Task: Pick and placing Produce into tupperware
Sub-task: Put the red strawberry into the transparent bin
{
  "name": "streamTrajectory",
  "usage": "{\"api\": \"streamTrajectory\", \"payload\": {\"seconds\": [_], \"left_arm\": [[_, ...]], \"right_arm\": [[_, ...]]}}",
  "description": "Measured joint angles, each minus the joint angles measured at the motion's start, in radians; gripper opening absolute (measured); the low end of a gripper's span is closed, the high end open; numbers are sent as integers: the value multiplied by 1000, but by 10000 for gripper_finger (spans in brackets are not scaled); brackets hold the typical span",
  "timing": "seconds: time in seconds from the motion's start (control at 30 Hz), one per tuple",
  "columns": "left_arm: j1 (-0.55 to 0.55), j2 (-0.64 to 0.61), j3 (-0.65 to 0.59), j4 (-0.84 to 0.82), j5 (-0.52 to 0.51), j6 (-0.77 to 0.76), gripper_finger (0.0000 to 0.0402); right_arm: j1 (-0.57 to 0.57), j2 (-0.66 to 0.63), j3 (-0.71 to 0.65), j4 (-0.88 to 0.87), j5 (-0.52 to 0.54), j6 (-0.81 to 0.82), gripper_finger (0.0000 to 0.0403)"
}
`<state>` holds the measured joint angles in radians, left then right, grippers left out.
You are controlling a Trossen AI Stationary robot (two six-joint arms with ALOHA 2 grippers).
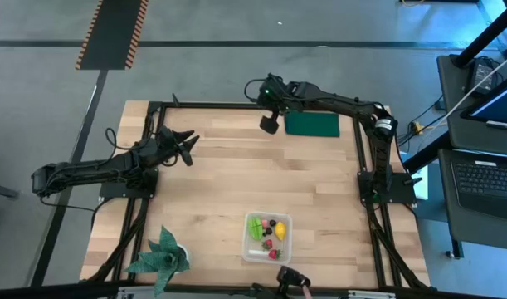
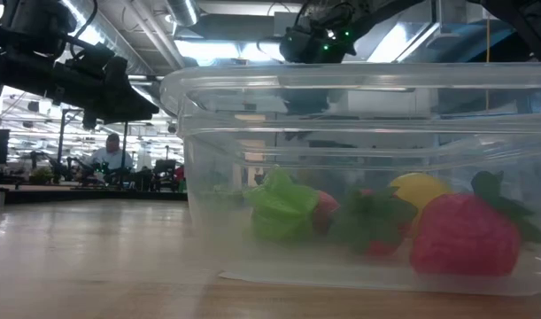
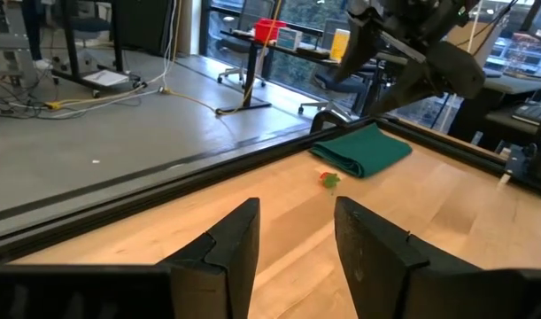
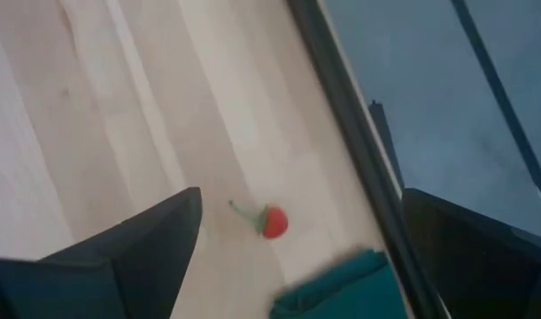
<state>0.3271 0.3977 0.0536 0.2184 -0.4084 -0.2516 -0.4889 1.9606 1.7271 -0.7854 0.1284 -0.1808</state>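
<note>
With its fingers spread wide, the right gripper hangs above a small red berry just beside the green cloth and frame rail, so a skewed descent could nudge it away, far from the tupperware.

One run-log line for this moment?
right gripper: open, above small red berry beside green pad | left gripper: open, idle | tupperware: holds several fruit pieces
</note>
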Motion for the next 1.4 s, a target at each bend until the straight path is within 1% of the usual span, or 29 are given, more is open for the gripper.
{"api": "streamTrajectory", "payload": {"seconds": [0.2, 0.3, 0.5, 0.7, 0.83, 0.97, 1.2, 1.4], "left_arm": [[0, 0, 0, 0, 1, 0, 145], [0, 0, 0, 0, 1, 0, 149], [0, 0, 0, 0, 2, 0, 153], [0, 0, 0, 0, 2, -1, 145], [0, 0, 0, 0, 6, -2, 141], [0, 0, 0, 0, 6, -4, 140], [0, 0, 0, 0, 6, -4, 145], [0, 0, 0, 0, 6, -4, 152]], "right_arm": [[-5, 41, 2, -42, -53, 101, 385], [-9, 78, 2, -69, -54, 134, 385], [-12, 133, 1, -47, -54, 186, 385], [-18, 169, 1, -55, -55, 282, 385], [-19, 186, 1, -55, -55, 305, 385], [-19, 197, 1, -59, -56, 236, 385], [-31, 205, 1, -85, -106, 94, 385], [-40, 205, 0, -147, -122, -12, 385]]}}
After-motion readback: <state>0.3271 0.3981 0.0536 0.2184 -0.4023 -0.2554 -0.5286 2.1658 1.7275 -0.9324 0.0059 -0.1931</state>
